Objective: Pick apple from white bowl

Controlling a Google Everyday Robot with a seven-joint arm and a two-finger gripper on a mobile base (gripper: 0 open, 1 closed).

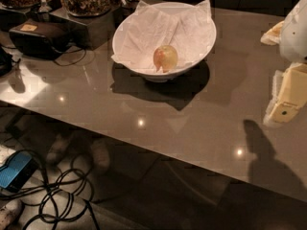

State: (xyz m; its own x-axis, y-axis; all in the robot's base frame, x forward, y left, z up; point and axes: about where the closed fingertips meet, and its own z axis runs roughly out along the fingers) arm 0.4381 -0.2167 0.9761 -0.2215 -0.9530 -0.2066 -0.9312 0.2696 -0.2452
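While the apple sits in the paper-lined white bowl, gripper hangs at right edge, well apart; fully open.

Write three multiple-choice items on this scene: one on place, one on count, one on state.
1. The apple lies: A in the white bowl; B beside it; C under it.
2. Apples visible: A one; B two; C three.
3. The gripper, at the right edge above the table, is: A gripping the apple; B clear of the apple; C touching the bowl.
Answers: 1 A, it rests on the bowl's paper lining; 2 A, only one shows; 3 B, bare table separates them.
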